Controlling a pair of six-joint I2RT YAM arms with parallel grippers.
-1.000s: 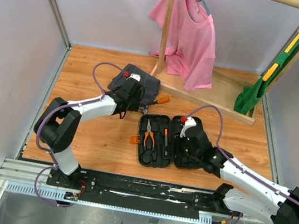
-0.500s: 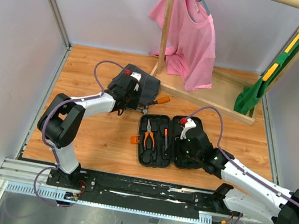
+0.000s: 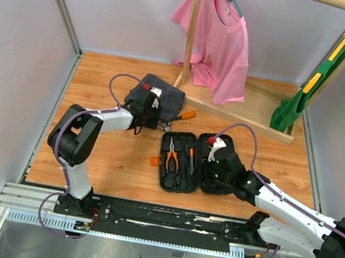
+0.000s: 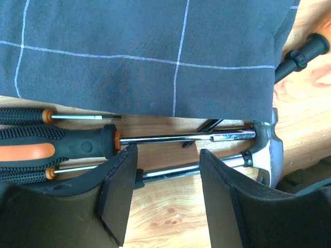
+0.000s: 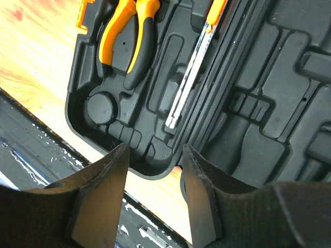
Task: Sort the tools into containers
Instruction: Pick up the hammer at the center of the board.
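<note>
Now, from your left wrist view, the big screwdriver point(image 4: 57, 147) shows a ribbed black-and-orange handle and a bright shaft. It lies on the desk point(image 4: 310, 113) at the checked cloth's point(image 4: 155, 51) 6 o'clock edge. Its long axis runs 9 to 3, handle at 9, tip toward the steel hammer point(image 4: 269, 150). Your left end effector point(image 4: 168, 178) hangs released over the shafts; your right end effector point(image 5: 152, 170) is released above the open case point(image 5: 248, 103).
</note>
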